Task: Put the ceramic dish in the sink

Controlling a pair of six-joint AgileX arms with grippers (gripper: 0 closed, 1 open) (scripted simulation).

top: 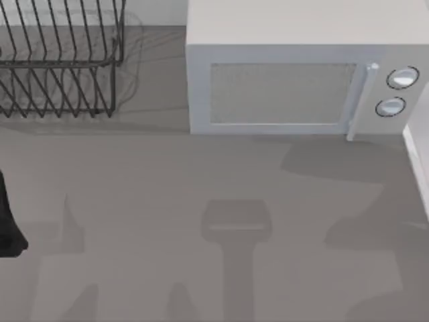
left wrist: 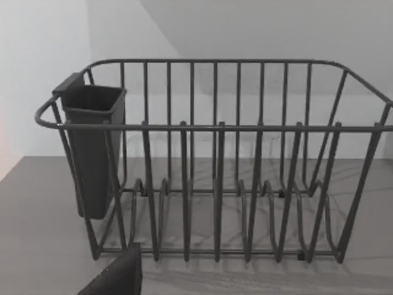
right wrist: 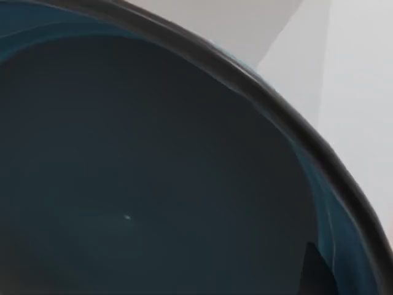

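The ceramic dish is right in front of the right wrist camera: a deep, glossy blue bowl seen from its inside, with a dark rim arcing across pale wall behind it. A dark fingertip of my right gripper reaches inside the bowl at its rim, and the gripper is shut on the dish. The sink is out of view. My left arm is parked at the table's left edge, facing the dish rack.
A black wire dish rack with a dark utensil cup stands at the back left. A white microwave, door shut, sits at the back right. A white edge juts in at the right. Arm shadows cross the grey table.
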